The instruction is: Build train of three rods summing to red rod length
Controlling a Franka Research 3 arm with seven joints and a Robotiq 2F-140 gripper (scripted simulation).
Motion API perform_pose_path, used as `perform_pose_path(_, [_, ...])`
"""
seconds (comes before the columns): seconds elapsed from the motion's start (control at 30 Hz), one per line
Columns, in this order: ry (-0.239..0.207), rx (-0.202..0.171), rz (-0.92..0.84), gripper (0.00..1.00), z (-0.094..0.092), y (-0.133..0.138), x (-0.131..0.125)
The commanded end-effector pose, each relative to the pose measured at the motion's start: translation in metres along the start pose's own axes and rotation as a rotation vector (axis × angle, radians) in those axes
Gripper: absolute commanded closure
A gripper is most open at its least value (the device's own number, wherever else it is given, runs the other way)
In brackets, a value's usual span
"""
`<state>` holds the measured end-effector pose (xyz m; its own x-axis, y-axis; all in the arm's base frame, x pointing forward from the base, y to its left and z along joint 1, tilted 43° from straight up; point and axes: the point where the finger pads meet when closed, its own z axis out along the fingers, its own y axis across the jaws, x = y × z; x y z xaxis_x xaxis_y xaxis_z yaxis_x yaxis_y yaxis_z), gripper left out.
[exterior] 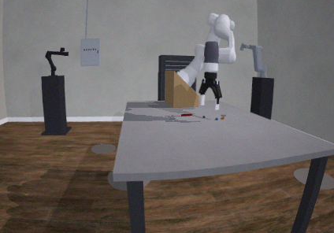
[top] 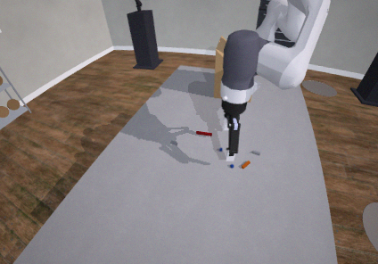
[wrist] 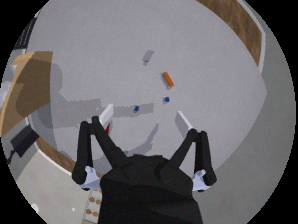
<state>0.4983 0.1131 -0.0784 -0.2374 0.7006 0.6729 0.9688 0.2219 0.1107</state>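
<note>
The red rod (top: pixel 204 133) lies flat on the grey table, left of my gripper (top: pixel 231 155). A blue rod (top: pixel 220 149) lies just left of the fingers and a second blue rod (top: pixel 232 166) lies just in front of them. An orange rod (top: pixel 245 164) lies beside the second blue rod, and a grey rod (top: pixel 255 152) lies to the right. Another small grey rod (top: pixel 174 144) lies left of the red rod, in shadow. My gripper (wrist: pixel 145 113) is open and empty above the table. In the wrist view the orange rod (wrist: pixel 169 79), both blue rods (wrist: pixel 166 99) (wrist: pixel 136 107) and a grey rod (wrist: pixel 148 58) lie beyond the fingertips.
A cardboard box (top: pixel 220 65) stands on the table behind the arm; it also shows in the exterior view (exterior: pixel 179 90). Black pedestals with other arms stand on the floor around the table.
</note>
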Motion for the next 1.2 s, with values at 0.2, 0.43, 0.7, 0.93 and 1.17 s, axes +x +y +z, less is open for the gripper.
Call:
perform_pose_path(0.2, [0.002, 0.004, -0.242, 0.00, 0.001, -0.004, -0.008])
perform_pose_path(0.43, [0.008, 0.011, -0.403, 0.00, 0.002, -0.008, -0.017])
perform_pose_path(0.7, [0.013, 0.017, -0.555, 0.00, 0.003, -0.011, -0.024])
perform_pose_path(0.93, [0.018, 0.020, -0.682, 0.00, 0.003, -0.014, -0.030])
perform_pose_path(1.17, [0.023, 0.021, -0.817, 0.00, 0.004, -0.017, -0.037])
